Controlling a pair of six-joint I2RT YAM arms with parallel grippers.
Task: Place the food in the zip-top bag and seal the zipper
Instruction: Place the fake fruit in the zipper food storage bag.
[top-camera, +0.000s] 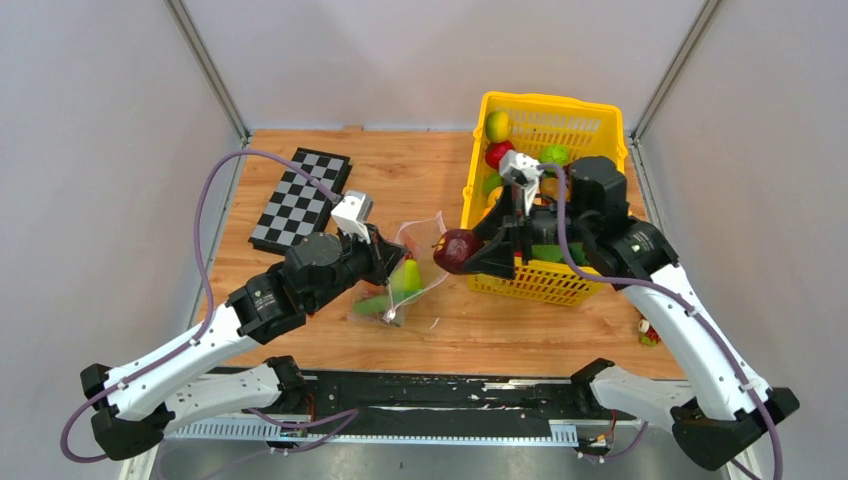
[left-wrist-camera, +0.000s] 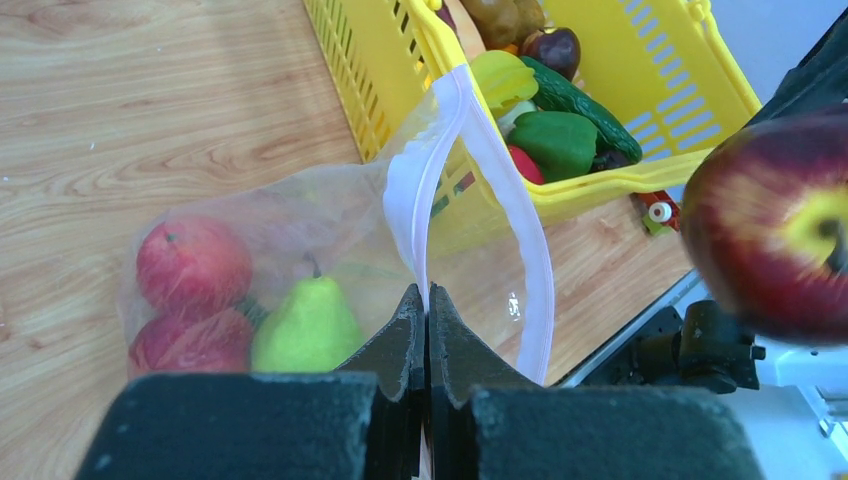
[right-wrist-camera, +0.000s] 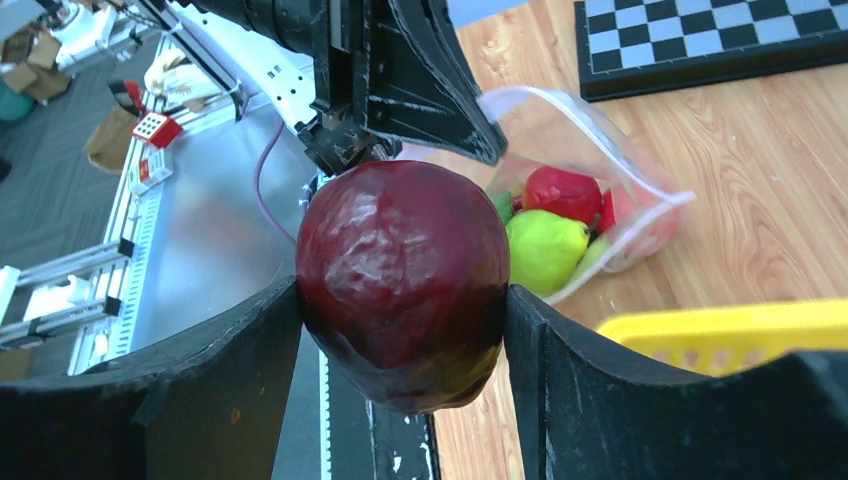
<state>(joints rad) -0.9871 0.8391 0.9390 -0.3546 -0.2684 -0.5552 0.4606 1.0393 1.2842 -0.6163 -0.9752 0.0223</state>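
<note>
The zip-top bag lies on the wood between the arms, its mouth raised and gaping toward the right. My left gripper is shut on the near lip of the zipper, holding that lip up. Inside the bag are two red apples and a green pear. My right gripper is shut on a dark red apple, held in the air just right of the bag's mouth. The same apple shows at the right of the left wrist view.
A yellow mesh basket stands at the back right with more toy food in it, among them a green pepper and a cucumber. A chessboard lies at the back left. A small red-green toy sits near the table's right front edge.
</note>
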